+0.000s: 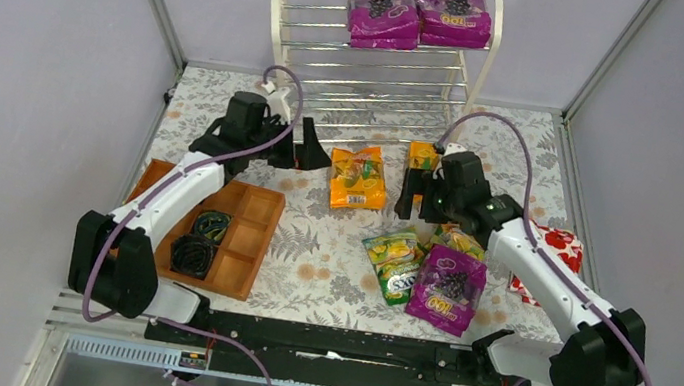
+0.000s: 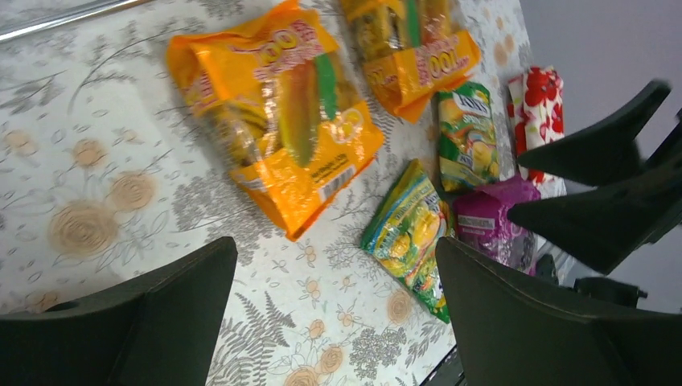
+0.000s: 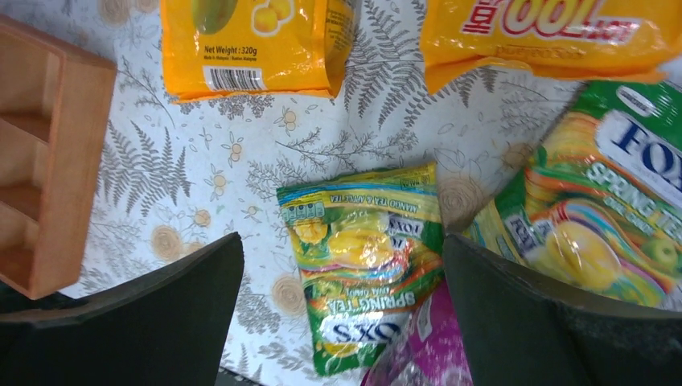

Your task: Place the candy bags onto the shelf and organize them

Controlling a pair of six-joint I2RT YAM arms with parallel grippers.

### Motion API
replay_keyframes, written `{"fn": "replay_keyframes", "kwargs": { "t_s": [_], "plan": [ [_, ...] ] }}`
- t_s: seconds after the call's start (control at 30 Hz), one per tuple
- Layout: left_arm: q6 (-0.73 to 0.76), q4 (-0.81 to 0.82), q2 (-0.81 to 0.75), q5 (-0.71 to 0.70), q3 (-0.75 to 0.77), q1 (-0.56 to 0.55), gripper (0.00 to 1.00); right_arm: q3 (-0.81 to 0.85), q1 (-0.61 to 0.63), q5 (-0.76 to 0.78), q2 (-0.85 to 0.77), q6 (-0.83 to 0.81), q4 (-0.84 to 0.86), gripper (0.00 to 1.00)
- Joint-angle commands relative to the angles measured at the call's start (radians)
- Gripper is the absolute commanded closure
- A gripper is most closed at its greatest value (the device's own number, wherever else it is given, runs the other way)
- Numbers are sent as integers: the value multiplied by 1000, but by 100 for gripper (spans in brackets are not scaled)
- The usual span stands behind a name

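Left gripper point(image 1: 311, 155) and right gripper point(image 1: 416, 191): fingers apart, empty. 2 purple bags point(image 1: 382, 15) lie atop the shelf point(image 1: 278, 23); 5 bags lie on the table point(image 1: 311, 239). Risk: glossy film slipping between rods.

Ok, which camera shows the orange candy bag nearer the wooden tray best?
The left wrist view: the orange bag lies close, large and almost whole in frame. The top external view shows it whole but small. The right wrist view catches only its barcode end at the top edge.
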Motion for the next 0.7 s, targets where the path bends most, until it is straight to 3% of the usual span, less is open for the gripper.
{"fn": "replay_keyframes", "kwargs": {
  "t_s": [0.0, 0.2, 0.33, 0.53, 0.67],
  "plan": [
    [93, 14, 15, 2, 87, -59, 1, 140, -3, 130, -34, 135, -359, 0],
    [68, 86, -9, 39, 22, -75, 1, 90, -4, 329, -193, 324, -551, 0],
    [54, 114, -32, 42, -28, -93, 1, 45, -5, 421, -205, 484, -614, 0],
    [59, 113, -52, 42, -32, -127, 1, -47, -10, 460, -208, 672, -667, 0],
    [74, 100, -62, 21, -32, -129, 1, -161, -43, 383, -318, 657, -551, 0]
  ]
}}
